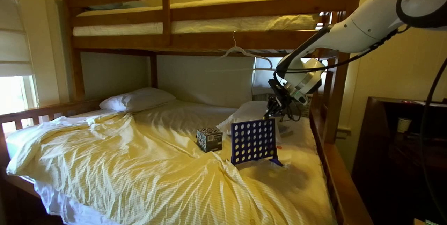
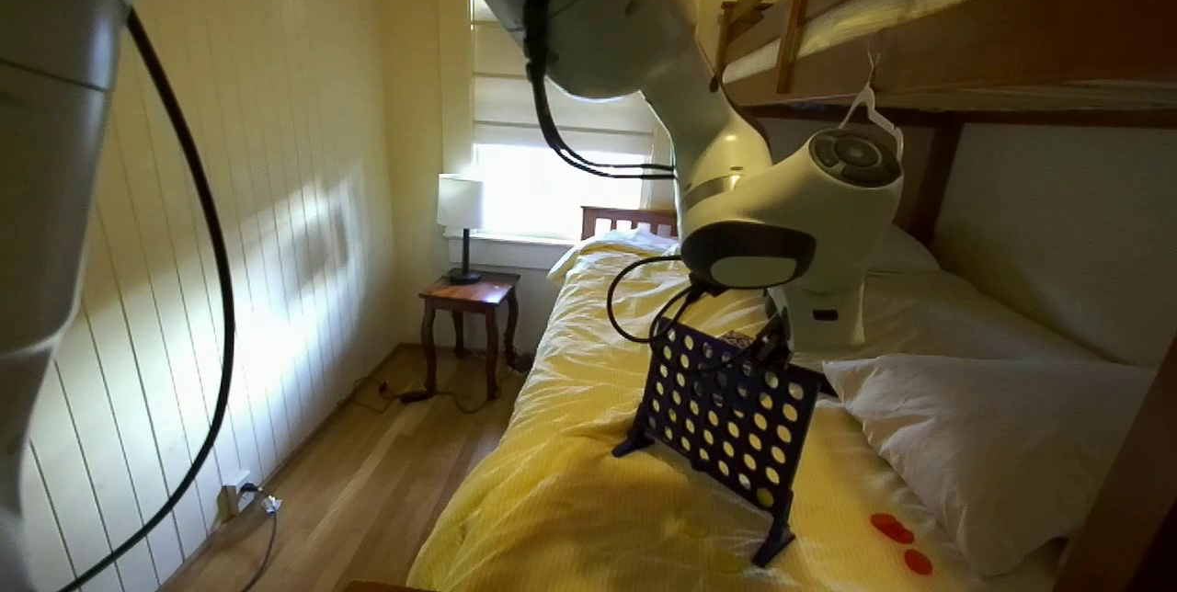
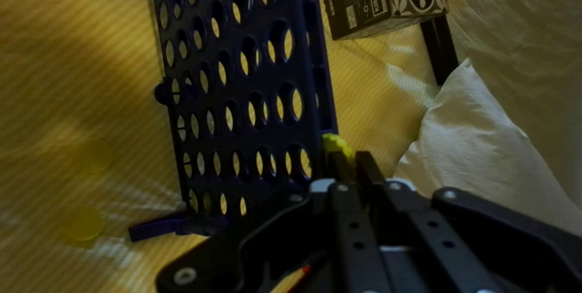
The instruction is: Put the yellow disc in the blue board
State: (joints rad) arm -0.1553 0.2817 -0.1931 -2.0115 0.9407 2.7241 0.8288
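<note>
The blue board [image 1: 253, 140] stands upright on the bed; it also shows in an exterior view [image 2: 722, 417] and the wrist view [image 3: 282, 140]. My gripper [image 3: 350, 156] is at one end of the board's top edge, fingers nearly together on a yellow disc [image 3: 334, 142]. The disc's edge pokes past the fingertips, against the board's top slot; how deep it sits is hidden. The gripper [image 1: 267, 115] shows above the board's corner, and is partly hidden by the wrist in an exterior view [image 2: 774, 351]. More yellow discs [image 3: 84, 223] lie on the bed. A bottom hole looks yellow.
A dark patterned box [image 1: 209, 140] stands on the bed behind the board. A white pillow [image 2: 993, 445] lies beside the board, with red discs [image 2: 890, 528] near it. The upper bunk rail [image 1: 244, 40] and a hanger [image 1: 241, 49] hang over the bed.
</note>
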